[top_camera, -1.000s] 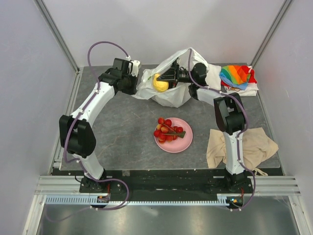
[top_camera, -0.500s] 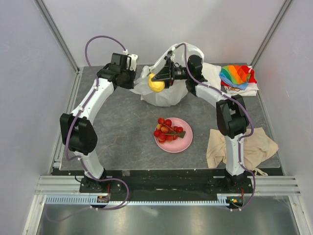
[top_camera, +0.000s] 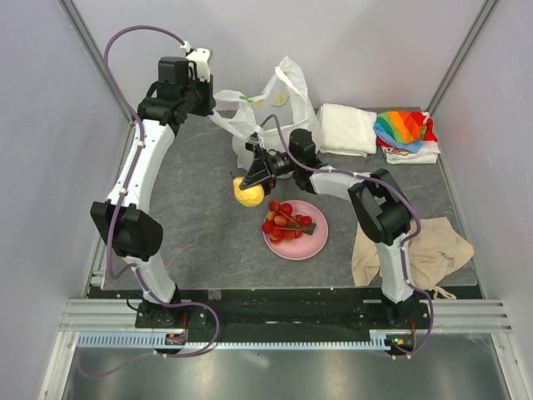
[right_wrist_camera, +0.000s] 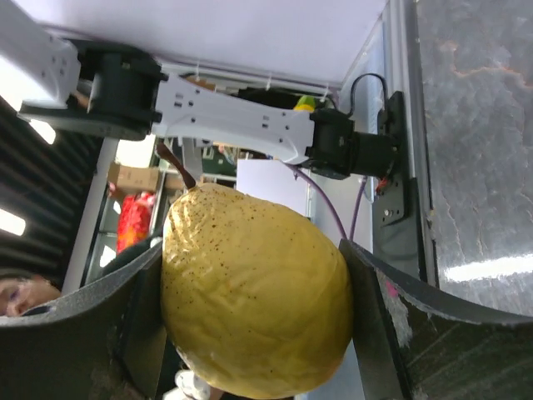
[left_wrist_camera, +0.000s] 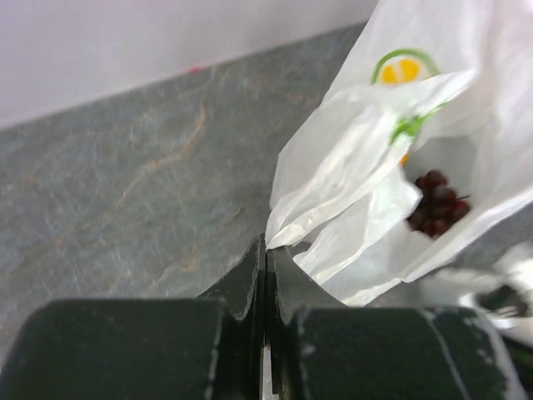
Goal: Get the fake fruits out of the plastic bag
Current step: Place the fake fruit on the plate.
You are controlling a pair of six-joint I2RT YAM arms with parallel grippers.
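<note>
Right wrist view: the right pincer (right_wrist_camera: 250,333) is spread wide and clamps the yellow lemon (right_wrist_camera: 254,292) between both fingers. From above, the lemon is held well up over bare worktop (top_camera: 191,225), just beside the far-left rim of the pink plate (top_camera: 321,240). The red cherry cluster (top_camera: 285,221) lies on that plate. Open worktop spreads to the lemon's left. Farther back, the left pincer (top_camera: 212,102) is pressed together on a fold of the plastic bag (top_camera: 271,108), holding it up near the back wall. Dark grapes (left_wrist_camera: 435,204) show inside the bag. A folded white cloth (top_camera: 348,127) lies just to the bag's right.
</note>
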